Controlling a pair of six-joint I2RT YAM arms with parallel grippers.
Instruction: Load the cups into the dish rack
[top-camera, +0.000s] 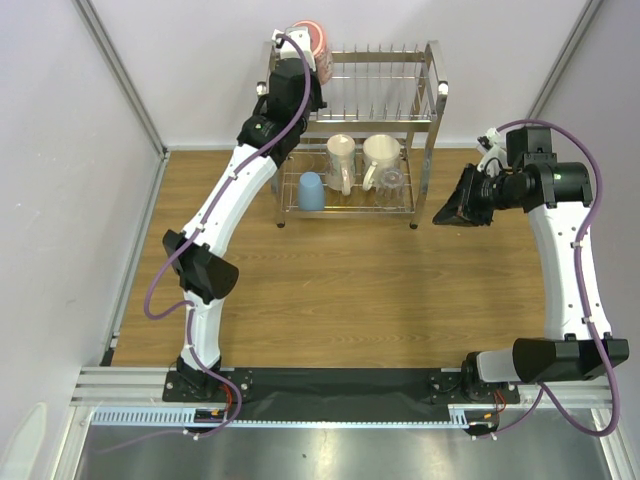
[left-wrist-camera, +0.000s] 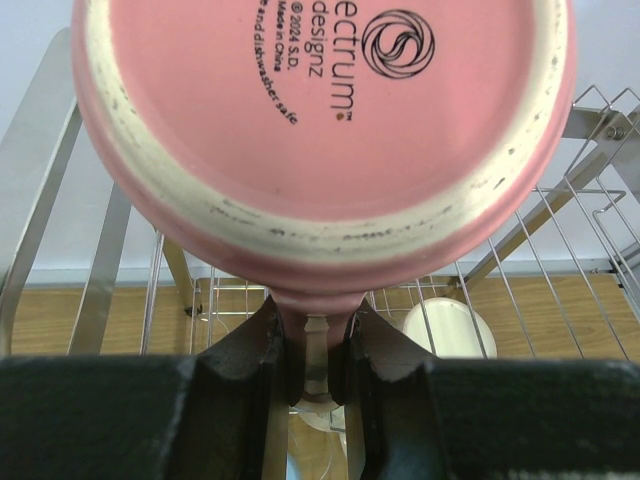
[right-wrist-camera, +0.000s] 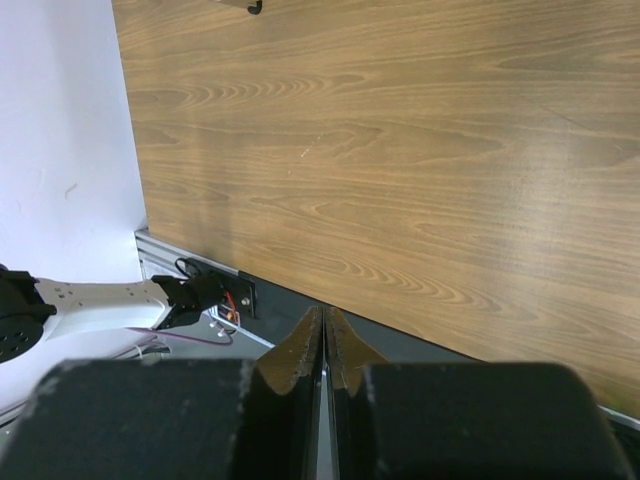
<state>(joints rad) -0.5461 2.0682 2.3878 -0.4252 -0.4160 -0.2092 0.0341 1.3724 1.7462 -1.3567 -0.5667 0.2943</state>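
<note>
Pink mug (left-wrist-camera: 320, 130), clamped by its handle in the left gripper (left-wrist-camera: 315, 345), hangs at the dish rack (top-camera: 380, 118) upper-left corner, base toward the wrist (right gripper (right-wrist-camera: 322, 340) pressed together, empty, well apart).

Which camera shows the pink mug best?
The left wrist view: the pink mug fills it, base and printed mark toward the lens, pinched by the left gripper. The top external view shows only a sliver above the dish rack's left corner. The right wrist view shows none of it.
</note>
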